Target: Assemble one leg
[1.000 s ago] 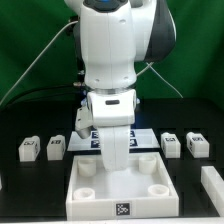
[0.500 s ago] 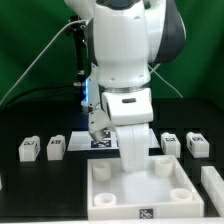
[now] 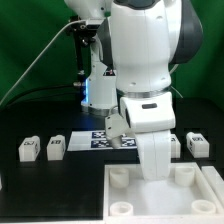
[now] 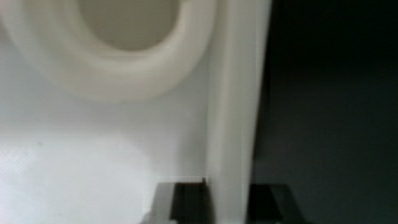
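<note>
Two legs [image 3: 28, 149] [image 3: 56, 147] stand at the exterior view's left, each a small white block with a tag. A third leg [image 3: 197, 143] stands at the right, and another beside it is mostly hidden behind the arm. My gripper [image 3: 156, 166] is shut on the back wall of the large white panel [image 3: 130, 200] with round corner sockets, which lies at the lower right. In the wrist view the panel's wall [image 4: 228, 120] runs between my dark fingertips [image 4: 187, 205], my gripper [image 4: 228, 205] closes on it, and a round socket [image 4: 125, 30] shows beside it.
The marker board [image 3: 85, 141] lies flat on the black table behind the panel, partly hidden by the arm. A green backdrop stands behind the table. A cable hangs at the back left.
The panel, held in my gripper, has slid to the exterior view's right and toward the camera. The arm moved with it. The legs have not moved.
</note>
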`<state>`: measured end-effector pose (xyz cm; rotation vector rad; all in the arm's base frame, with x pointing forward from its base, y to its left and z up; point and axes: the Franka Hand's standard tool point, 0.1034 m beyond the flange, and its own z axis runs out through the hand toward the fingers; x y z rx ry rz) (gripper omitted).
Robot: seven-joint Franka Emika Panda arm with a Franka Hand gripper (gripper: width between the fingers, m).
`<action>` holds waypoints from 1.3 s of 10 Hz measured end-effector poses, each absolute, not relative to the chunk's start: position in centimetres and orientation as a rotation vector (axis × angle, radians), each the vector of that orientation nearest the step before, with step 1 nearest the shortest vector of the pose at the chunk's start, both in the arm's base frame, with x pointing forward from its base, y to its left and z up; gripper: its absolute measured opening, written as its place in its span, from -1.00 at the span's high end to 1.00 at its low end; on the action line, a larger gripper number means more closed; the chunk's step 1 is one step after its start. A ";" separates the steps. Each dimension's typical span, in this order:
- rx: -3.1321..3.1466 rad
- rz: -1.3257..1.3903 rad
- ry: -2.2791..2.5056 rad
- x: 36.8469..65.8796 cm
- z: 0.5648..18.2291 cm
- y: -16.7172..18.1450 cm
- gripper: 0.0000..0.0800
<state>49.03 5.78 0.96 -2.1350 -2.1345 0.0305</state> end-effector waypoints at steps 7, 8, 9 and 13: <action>-2.142 0.073 -2.089 49.0 0.9 6.0 0.19; -2.143 0.073 -2.089 49.0 0.9 6.0 0.19; -2.143 0.073 -2.089 49.0 0.9 6.0 -0.24; -2.145 0.070 -2.090 49.1 1.0 5.9 -0.60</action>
